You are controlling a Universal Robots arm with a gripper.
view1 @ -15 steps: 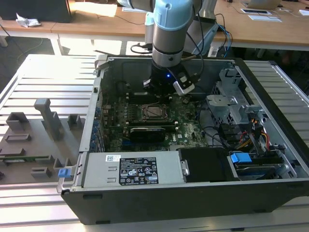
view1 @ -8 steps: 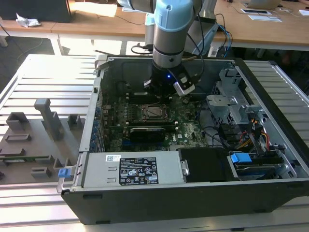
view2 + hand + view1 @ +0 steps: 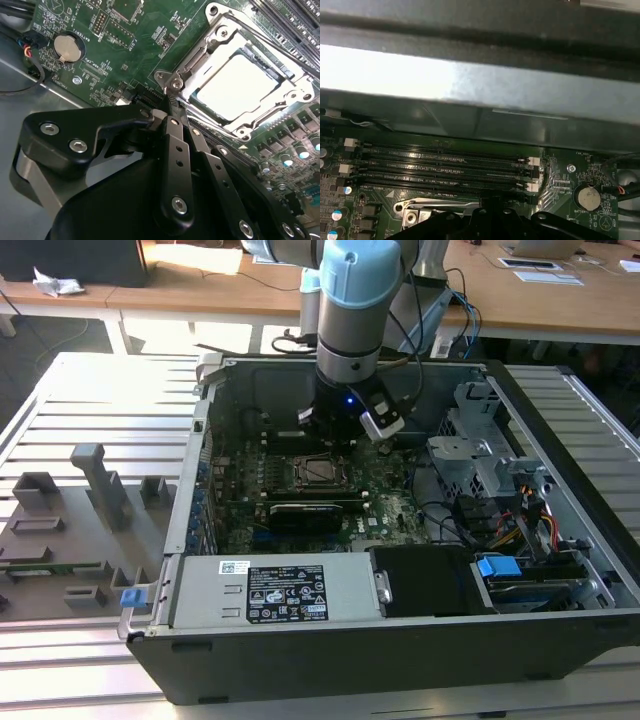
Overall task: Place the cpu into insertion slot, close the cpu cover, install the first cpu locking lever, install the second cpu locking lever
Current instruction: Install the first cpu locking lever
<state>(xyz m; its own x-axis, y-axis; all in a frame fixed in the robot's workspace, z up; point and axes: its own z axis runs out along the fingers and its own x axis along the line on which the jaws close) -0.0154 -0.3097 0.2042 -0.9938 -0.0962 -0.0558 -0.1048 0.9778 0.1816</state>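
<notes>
Noting handling first: the chip (image 3: 235,87) is light, rigid and flat, with a smooth metal top, so it is judged slippery with little edge to pinch. The pins under it in the socket (image 3: 297,478) are judged fragile, so any hold belongs on the chip's sides only, kept level. The chip sits in the socket, on the green board (image 3: 115,65) inside the open computer case (image 3: 560,430), beside the long memory slots (image 3: 445,165). The cover (image 3: 192,62), a thin stiff metal frame, lies flat over the chip's rim, with the chip's top showing through its window. It should swing on its hinge with a light push at the free edge. The lever (image 3: 205,117) along the socket side nearest the gripper is thin steel wire, judged springy and wanting a firm push at its bent end. The gripper (image 3: 171,102) has its fingertips drawn together with no gap visible. The tips sit at the socket's corner, just beside that lever's end. Cannot tell whether they touch or pinch it.
</notes>
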